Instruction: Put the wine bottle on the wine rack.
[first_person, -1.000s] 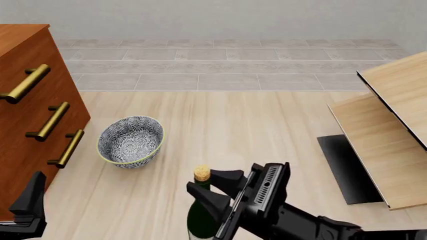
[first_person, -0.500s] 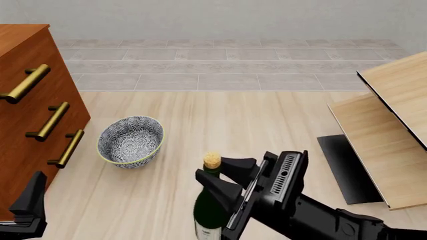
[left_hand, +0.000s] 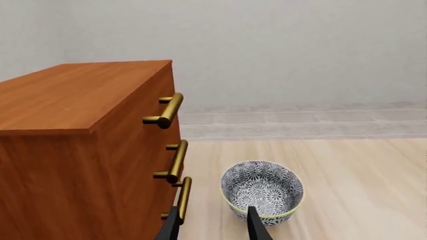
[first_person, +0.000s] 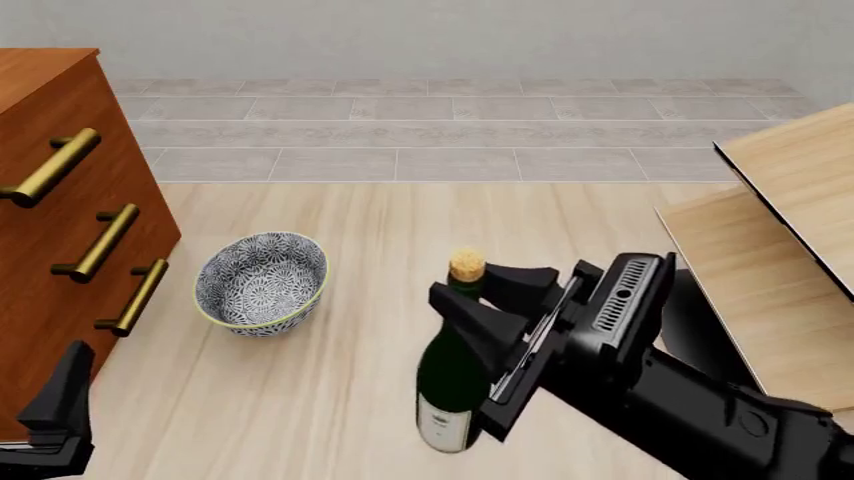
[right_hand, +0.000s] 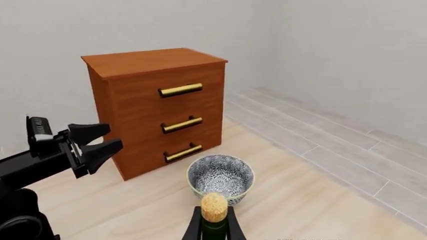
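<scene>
The wine bottle (first_person: 451, 385) is dark green with a tan cork and a white label low on its body. It hangs slightly tilted above the front middle of the table. My right gripper (first_person: 467, 284) is shut on its neck just under the cork. In the right wrist view the cork of the wine bottle (right_hand: 214, 206) shows between the tips of the right gripper (right_hand: 214, 231). The wine rack (first_person: 781, 290), pale slanted wood panels on a black base plate, is to the right of the bottle. My left gripper (first_person: 60, 400) sits open at the front left, holding nothing.
A patterned grey-blue bowl (first_person: 262, 280) sits left of the bottle. A reddish-brown drawer cabinet (first_person: 54, 240) with brass handles fills the left edge. The left wrist view shows the left gripper (left_hand: 213, 227) pointing between the cabinet (left_hand: 80, 150) and the bowl (left_hand: 262, 190).
My right gripper has carried the wine bottle up and to the right, toward the wine rack. More of the bottle's body now shows. The left arm has not moved.
</scene>
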